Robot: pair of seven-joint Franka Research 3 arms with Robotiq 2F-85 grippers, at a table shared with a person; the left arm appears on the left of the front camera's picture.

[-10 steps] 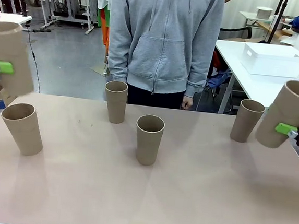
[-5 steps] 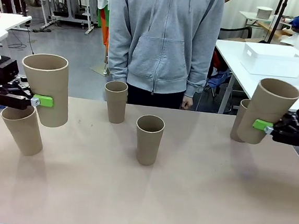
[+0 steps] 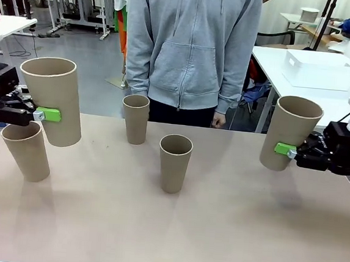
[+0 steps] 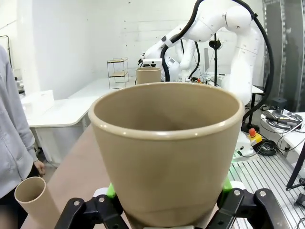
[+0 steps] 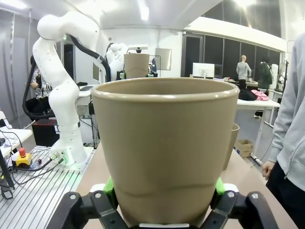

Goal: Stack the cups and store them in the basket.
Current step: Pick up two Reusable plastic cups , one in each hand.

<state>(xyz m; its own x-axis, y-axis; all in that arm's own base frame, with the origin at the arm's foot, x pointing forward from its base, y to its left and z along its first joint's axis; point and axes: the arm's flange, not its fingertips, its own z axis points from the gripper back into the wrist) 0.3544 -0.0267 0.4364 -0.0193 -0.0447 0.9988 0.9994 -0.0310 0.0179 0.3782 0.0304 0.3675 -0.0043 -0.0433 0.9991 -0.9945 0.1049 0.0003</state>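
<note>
**Both arms hold a cup; basket sits on the side table**

The left jaws are clenched on a cup [image 3: 51,99]. One green pad [image 3: 52,115] presses its lower half, and in the left wrist view the pads sit on opposite sides near the base. The cup stands almost upright with its mouth up, just beside and above another cup [image 3: 26,150] standing at the table's left edge.

The right jaws grasp a second held cup [image 3: 291,132] the same way, low on its wall, with the mouth up and the top leaning slightly right. It hangs above the table [image 3: 215,232], and its shadow falls below it. In the right wrist view the rim of a further cup [image 5: 232,143] shows just behind it.

Two more cups stand upright on the table, one in the middle [image 3: 174,163] and one farther back [image 3: 135,119], near a person in a grey hoodie [image 3: 191,46]. The white basket [image 3: 320,69] rests on a separate white table at the back right, well apart from every cup.
</note>
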